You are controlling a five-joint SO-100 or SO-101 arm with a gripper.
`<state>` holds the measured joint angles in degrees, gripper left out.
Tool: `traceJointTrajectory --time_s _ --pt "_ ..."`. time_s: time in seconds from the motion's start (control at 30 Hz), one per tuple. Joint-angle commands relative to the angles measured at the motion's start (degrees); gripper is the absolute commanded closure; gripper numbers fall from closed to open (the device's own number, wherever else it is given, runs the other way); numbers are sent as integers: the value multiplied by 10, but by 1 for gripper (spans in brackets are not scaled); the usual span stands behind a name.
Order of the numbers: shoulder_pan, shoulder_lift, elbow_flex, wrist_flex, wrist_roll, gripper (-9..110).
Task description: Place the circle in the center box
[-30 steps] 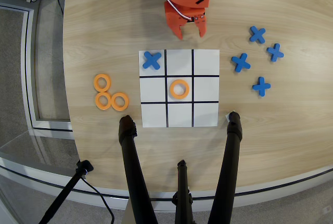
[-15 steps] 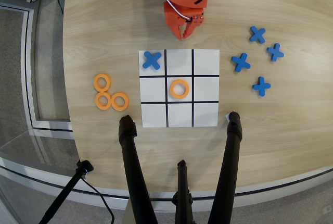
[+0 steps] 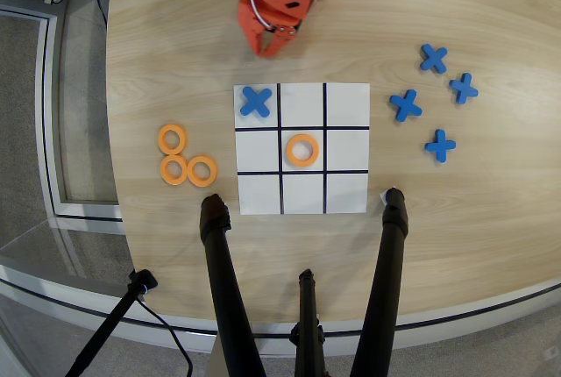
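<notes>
Overhead view: the pale wood-grain table (image 3: 175,53) carries everything, and on it lies the white paper grid of nine squares ruled in black (image 3: 301,148). My orange hand (image 3: 269,46) has swung toward the left of the picture since half a second ago, and now sits above the grid's upper left corner, clear of the paper, with its fingers pressed together and nothing between them; a second ago they stood apart. Nothing else has shifted. The center box (image 3: 288,134) holds the flat orange foam ring (image 3: 301,150), lying flat inside the black lines, hole up; being round, it has no long axis and points no way. A blue foam cross (image 3: 255,102) fills the upper left cell. Three more orange rings (image 3: 186,157) cluster left of the grid, four blue crosses (image 3: 436,100) scatter to its right.
</notes>
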<state>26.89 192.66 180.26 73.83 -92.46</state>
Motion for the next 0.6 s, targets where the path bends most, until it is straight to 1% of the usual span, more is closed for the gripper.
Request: traceJointTrajectory --time_s 0.0,0.07,0.13,0.27,0.37,0.57 --pt "133 18 33 1 2 101" --pt "292 18 33 3 3 101" --pt "421 18 33 3 3 101" --pt "583 18 33 4 3 101" --pt "650 18 33 4 3 101" --pt "666 18 33 4 3 101"
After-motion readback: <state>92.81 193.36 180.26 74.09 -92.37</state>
